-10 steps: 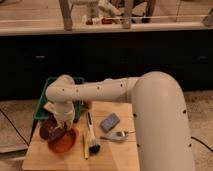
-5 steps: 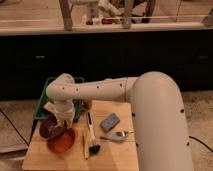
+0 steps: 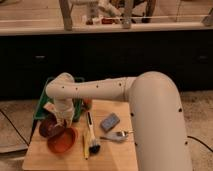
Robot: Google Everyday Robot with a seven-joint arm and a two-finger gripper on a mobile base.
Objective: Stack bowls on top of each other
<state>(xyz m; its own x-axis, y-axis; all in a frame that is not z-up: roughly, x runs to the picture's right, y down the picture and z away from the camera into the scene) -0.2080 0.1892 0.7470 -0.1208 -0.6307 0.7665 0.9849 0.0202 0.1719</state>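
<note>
Dark cabinet fronts (image 3: 125, 60) fill the back of the scene under a pale ledge (image 3: 100, 27), which carries a few small red and white items too blurred to name. Below them, a light wooden counter (image 3: 120, 155) takes up the lower left. At its far left rear corner sits a green tray (image 3: 42, 100), partly hidden by the robot's wrist. Just in front of the tray lies the dark brownish-red bowl (image 3: 47, 129), tilted with its right side raised. The hand (image 3: 63, 121) hangs from the white arm (image 3: 100, 89) right at this bowl's right rim, low over the spot where the two bowls meet; whether it is spread, closed or gripping a rim cannot be told. The orange-red bowl (image 3: 62, 142) sits just below and to the right of the hand, nearer the counter's front edge, open side up. Its rim touches or slightly overlaps the dark bowl's rim, and the two are side by side rather than nested. To the right of the bowls lies a long brush (image 3: 90, 132) with a whitish handle, its dark head pointing toward the front edge. Further right lies a grey-blue block (image 3: 110, 121), with a small silvery tool (image 3: 116, 135) just in front of it. The arm's bulky white shoulder (image 3: 157, 125) fills the right side.
</note>
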